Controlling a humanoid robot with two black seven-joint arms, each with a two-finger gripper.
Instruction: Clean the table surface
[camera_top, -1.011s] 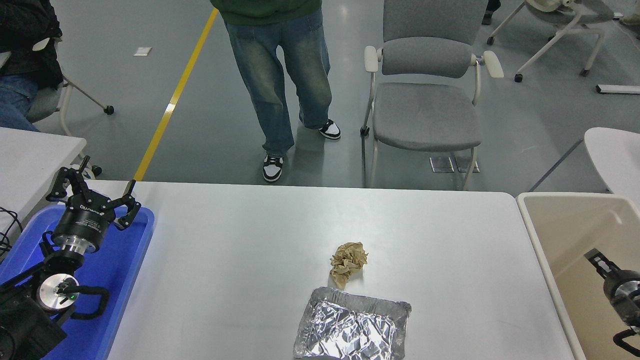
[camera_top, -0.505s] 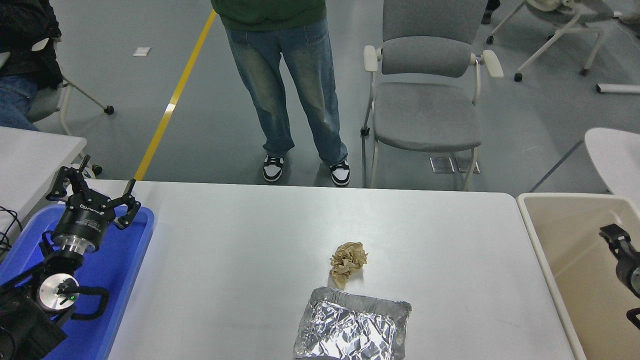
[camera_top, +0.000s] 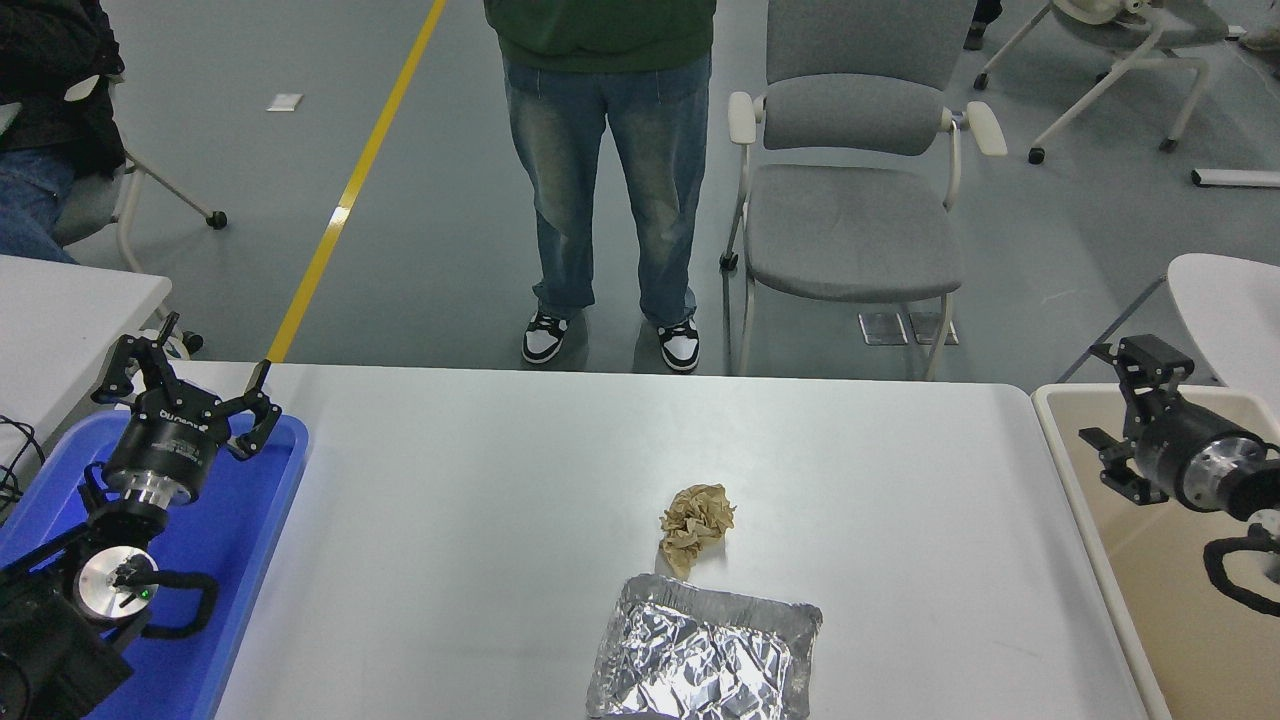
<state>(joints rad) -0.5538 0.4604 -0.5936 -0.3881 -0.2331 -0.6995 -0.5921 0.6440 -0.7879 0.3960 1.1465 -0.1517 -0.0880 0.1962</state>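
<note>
The right claw (camera_top: 1120, 420) hangs with its fingers spread and empty above the beige bin (camera_top: 1150, 600) at the table's right end. The litter on the table surface (camera_top: 480, 500) lies toward the near edge: a crumpled brown paper ball (camera_top: 697, 525) near the middle, and just beyond it at 6 o'clock a foil tray (camera_top: 705, 660), its long axis running 9 to 3. The right arm is the nearer one. The left claw (camera_top: 185, 385), also spread and empty, sits parked over the blue tray (camera_top: 250, 560) at the far left. Compared with a second ago, the right claw has risen out of the bin toward 12 o'clock, and the person (camera_top: 605, 170) has set one foot beside the other; paper and foil lie unchanged.
</note>
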